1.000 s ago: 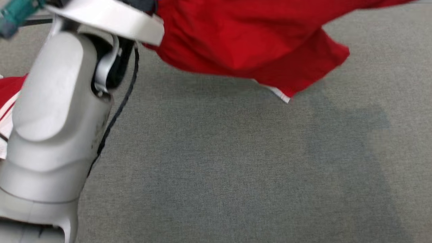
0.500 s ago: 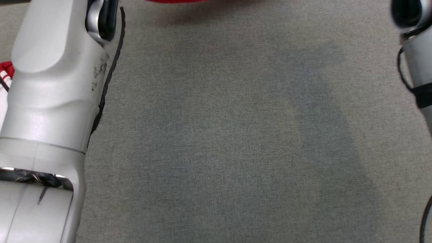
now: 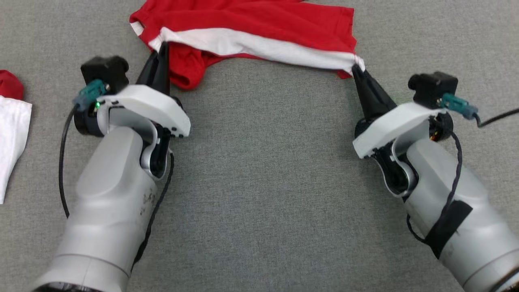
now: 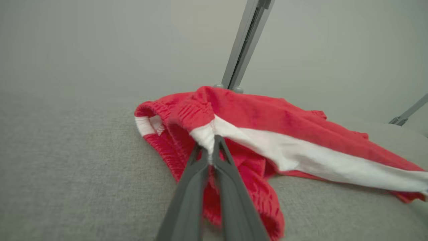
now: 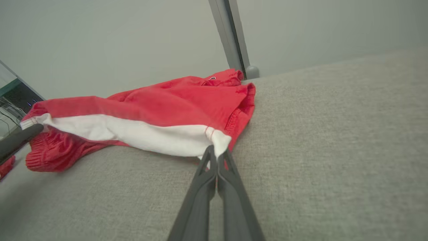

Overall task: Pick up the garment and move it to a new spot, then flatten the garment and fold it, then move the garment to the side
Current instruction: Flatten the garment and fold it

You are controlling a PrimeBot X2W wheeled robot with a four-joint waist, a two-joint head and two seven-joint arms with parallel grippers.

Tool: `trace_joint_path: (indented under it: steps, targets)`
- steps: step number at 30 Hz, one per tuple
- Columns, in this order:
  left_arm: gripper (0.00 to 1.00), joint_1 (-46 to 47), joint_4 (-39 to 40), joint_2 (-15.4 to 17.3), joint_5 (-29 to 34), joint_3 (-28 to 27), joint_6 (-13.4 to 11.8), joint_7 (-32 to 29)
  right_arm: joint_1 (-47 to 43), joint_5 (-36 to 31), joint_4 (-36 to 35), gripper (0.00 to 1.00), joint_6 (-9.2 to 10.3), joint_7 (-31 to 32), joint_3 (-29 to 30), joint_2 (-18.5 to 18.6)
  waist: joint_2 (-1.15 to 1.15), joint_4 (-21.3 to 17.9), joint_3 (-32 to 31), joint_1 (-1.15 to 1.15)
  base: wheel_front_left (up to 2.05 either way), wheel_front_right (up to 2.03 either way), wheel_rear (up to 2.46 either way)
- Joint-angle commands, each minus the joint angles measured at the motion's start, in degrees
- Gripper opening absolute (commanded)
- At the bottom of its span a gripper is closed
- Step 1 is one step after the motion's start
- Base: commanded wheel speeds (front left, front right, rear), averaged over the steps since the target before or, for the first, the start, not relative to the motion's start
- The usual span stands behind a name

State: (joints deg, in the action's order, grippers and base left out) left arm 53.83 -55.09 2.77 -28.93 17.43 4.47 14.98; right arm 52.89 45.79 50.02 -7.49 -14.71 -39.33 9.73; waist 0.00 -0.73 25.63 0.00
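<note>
The garment (image 3: 259, 24) is a pair of red shorts with a white stripe, lying at the far middle of the grey surface. My left gripper (image 3: 162, 46) is shut on its left end, pinching the white stripe, as the left wrist view confirms on the garment (image 4: 267, 140) with the left gripper (image 4: 211, 150). At the right end my right gripper (image 3: 357, 69) is shut on the stripe's corner; in the right wrist view the garment (image 5: 160, 110) is pinched by the right gripper (image 5: 215, 155). The stripe stretches between the two grips.
Another red and white cloth (image 3: 12, 113) lies at the left edge of the grey fabric surface (image 3: 259, 182). A grey metal post (image 4: 244, 40) stands behind the garment, and a pale wall lies beyond it.
The head camera has shifted a lot. The garment, which hung above the surface a second ago, now lies on it, with both grippers low at its ends.
</note>
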Motion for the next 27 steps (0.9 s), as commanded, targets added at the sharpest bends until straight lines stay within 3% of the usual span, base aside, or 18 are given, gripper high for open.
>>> trace_joint_path:
  steps: [1,5,11,15,19,27]
  targets:
    - [0.00,-2.27,1.87,0.30,-0.88,-0.77,-0.49,0.27,-2.08,0.80,-1.70,0.00,0.00,-0.64,0.73,0.76,0.00,-0.15,-0.34,0.00,0.00,0.00,0.00]
    - [0.00,-10.40,7.78,0.30,0.17,-1.17,-0.84,0.28,-11.48,0.44,-8.33,0.00,0.00,-0.50,4.48,2.65,0.00,0.11,-1.90,0.00,0.00,0.00,0.00]
    - [0.00,-25.00,20.17,0.26,2.65,-3.26,-2.03,0.28,-28.92,-5.01,-20.26,0.00,0.00,-0.42,12.68,4.40,0.00,0.98,-6.86,0.00,0.00,0.00,0.00]
    - [0.00,-33.54,26.33,0.24,4.97,-3.14,-2.50,0.28,-37.65,-8.58,-26.32,0.00,0.00,-0.44,15.21,4.85,0.00,0.69,-9.65,0.00,0.00,0.00,0.00]
    - [0.00,-41.46,30.24,0.26,6.87,-2.78,-2.17,0.28,-45.36,-10.92,-31.27,0.00,0.00,-0.45,16.91,5.43,0.00,0.69,-12.50,0.00,0.00,0.00,0.00]
    - [0.00,-54.97,37.13,0.90,5.25,-4.86,-4.56,0.07,-59.51,-15.67,-41.42,0.00,0.01,4.23,24.74,4.26,0.00,0.82,-17.81,0.00,0.00,0.00,0.00]
